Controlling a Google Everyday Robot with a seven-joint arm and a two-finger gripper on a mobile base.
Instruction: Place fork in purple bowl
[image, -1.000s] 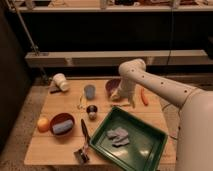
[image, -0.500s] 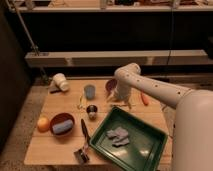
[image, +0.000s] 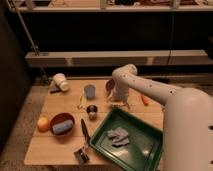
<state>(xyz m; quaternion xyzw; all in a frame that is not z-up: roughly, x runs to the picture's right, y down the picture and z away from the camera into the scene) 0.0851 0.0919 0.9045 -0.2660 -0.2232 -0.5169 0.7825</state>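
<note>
Fork on the table, arm low by the bowl.
The fork (image: 81, 103) seems to lie flat just beside the blue cup (image: 89, 91), apart from the purple bowl (image: 108, 85). The gripper (image: 120, 101) hangs beside that bowl, probably placed for a pickup. It is open and empty.

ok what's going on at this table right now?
The robot's one arm reaches over the wooden table. Its gripper is low at the tabletop, just in front of the purple bowl, between the blue cup and the orange stick. The arm hides part of the bowl, and no fork shows in the visible part. The gripper is open and does not have the fork. The green tray is not being handled.
</note>
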